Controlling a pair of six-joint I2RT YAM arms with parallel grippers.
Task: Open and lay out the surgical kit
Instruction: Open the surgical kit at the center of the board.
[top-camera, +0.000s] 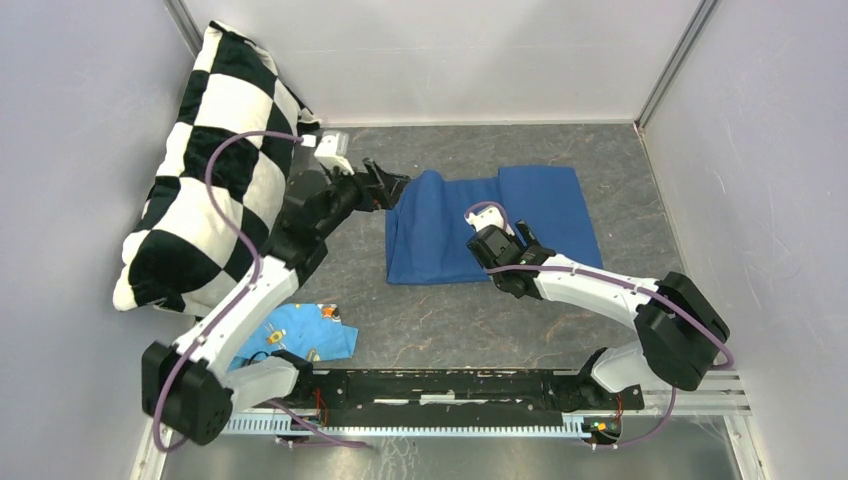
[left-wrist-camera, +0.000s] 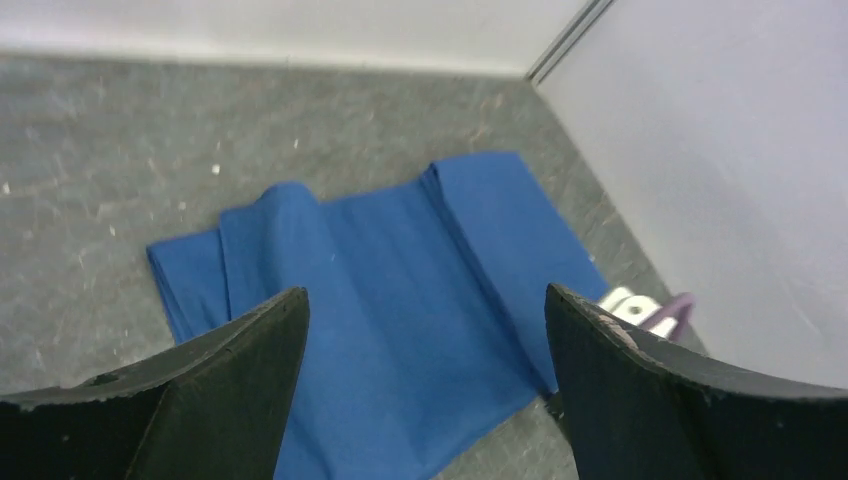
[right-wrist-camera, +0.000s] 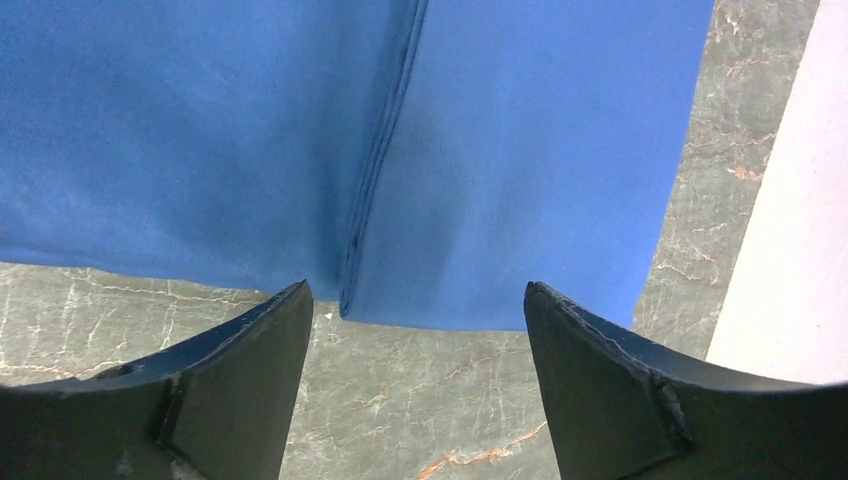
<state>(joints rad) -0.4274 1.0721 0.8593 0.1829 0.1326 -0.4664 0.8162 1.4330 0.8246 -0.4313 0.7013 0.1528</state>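
From my remote station, the grey marbled table (top-camera: 450, 320) fills the walled cell. The black-and-white checkered pillow (top-camera: 215, 160) leans into the far left corner. At the middle of the table, toward the far wall, lies the surgical kit's dark blue cloth wrap (top-camera: 545, 205). It is folded shut and lies flat, except for a raised hump at its far left corner.

My left arm (top-camera: 240, 300) reaches across the front of the pillow toward that hump. My right arm (top-camera: 600, 285) angles in from the right, with its wrist over the wrap's near edge. A light blue patterned cloth scrap (top-camera: 300, 335) sits near the left arm's base, well apart from the wrap.

The left gripper (left-wrist-camera: 425, 290) has its fingers spread wide with nothing between them, aimed at the wrap from just beside its left end. The right gripper (right-wrist-camera: 415, 285) is likewise parted and empty. It straddles a fold seam where the wrap's edge meets bare table. Whether either gripper touches the cloth, I cannot tell.
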